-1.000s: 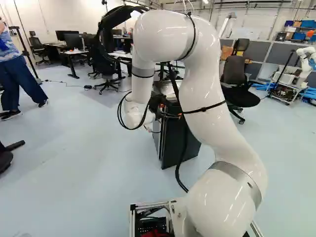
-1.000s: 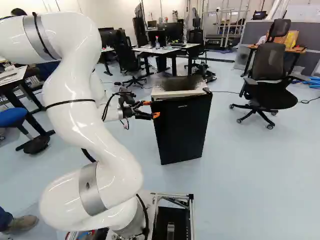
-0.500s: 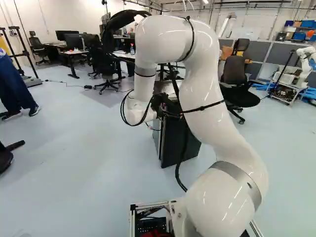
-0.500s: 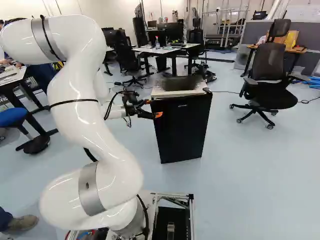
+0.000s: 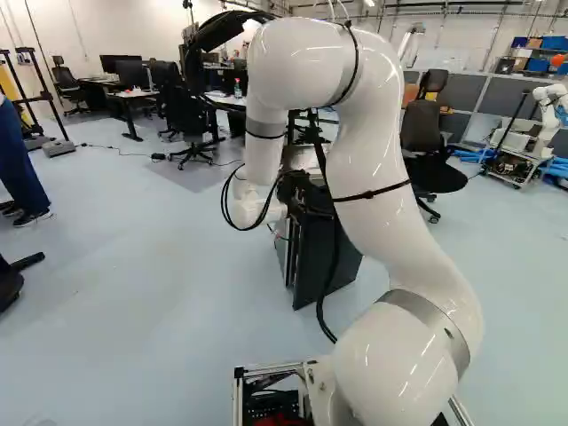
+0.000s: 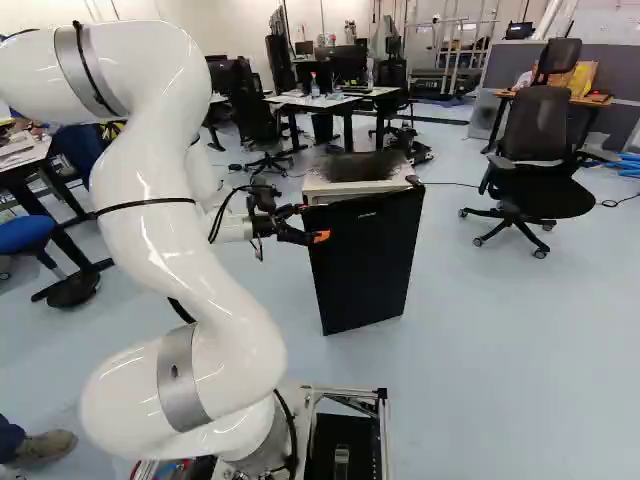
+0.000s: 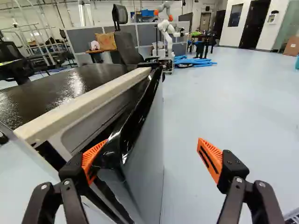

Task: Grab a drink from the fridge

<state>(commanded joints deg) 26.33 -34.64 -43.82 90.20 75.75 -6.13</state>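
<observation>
Starting at the left of the right base view, the arm (image 6: pixel 190 290) has shifted a little since half a second ago, its upper bend now higher, and the end effector (image 6: pixel 309 223) has come slightly closer to the cameras at the door's upper left corner. Its fingers stand wide apart: in the wrist view one pad (image 7: pixel 93 161) is at the door's free edge, by the gap to the body, while the other hangs out in front of the door. The door (image 6: pixel 365 265) stands ajar, its bottom left corner swung a bit further out than before. A small pale mark high on it is too small to read. Behind it the fridge (image 6: pixel 368 187) stands upright on the floor (image 6: pixel 470 370), which runs from the door's bottom edge across to the black chair (image 6: pixel 540 125).
</observation>
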